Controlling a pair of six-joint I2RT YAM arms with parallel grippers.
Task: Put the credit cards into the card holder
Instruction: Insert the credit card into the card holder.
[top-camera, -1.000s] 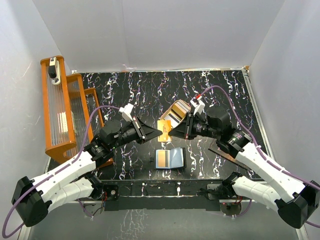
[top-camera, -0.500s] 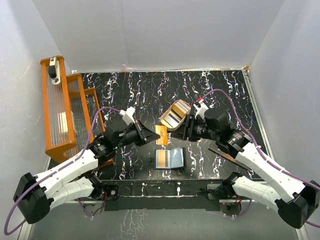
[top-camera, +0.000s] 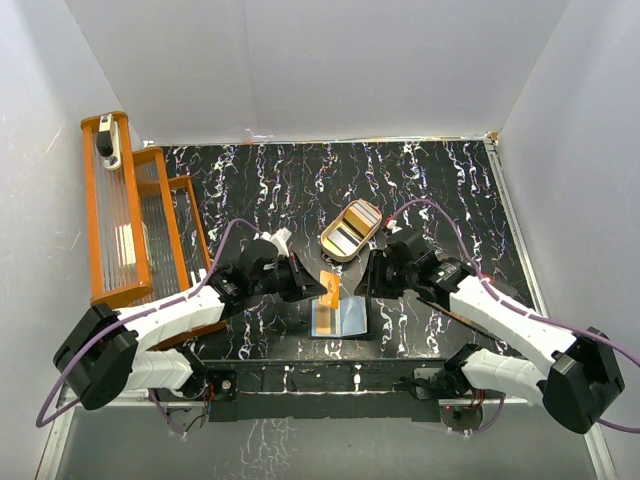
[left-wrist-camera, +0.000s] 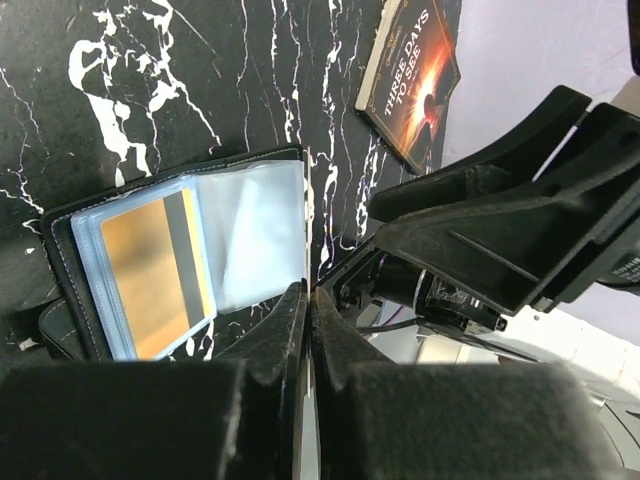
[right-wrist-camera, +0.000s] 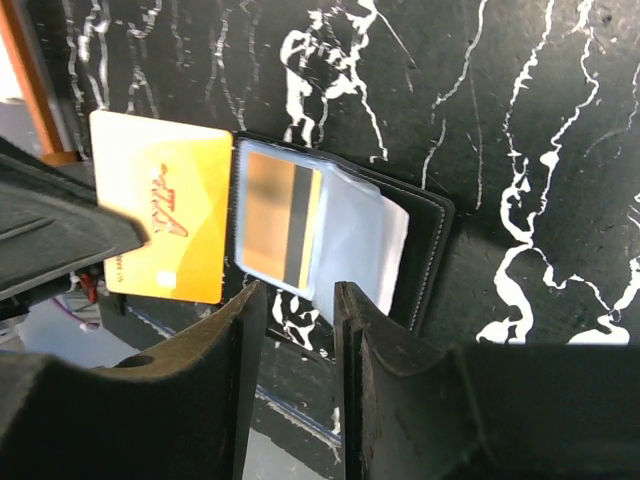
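Gold card (right-wrist-camera: 165, 235): your left fingers (left-wrist-camera: 270, 340) clamp it beside card holder (right-wrist-camera: 425, 245); right fingers (right-wrist-camera: 225, 370) part-open, empty. Level it, slide in.

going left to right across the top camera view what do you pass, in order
orange rack → left tool → gold-orange card → right tool; card holder and tan tray overlap that middle stretch, so they are left out

The black card holder (top-camera: 345, 318) lies open and flat near the front of the desk (top-camera: 440, 190), with a gold, dark-striped card (right-wrist-camera: 282, 225) inside its clear sleeve. A gold-orange credit card (top-camera: 328, 288) tilts on edge at its left side.
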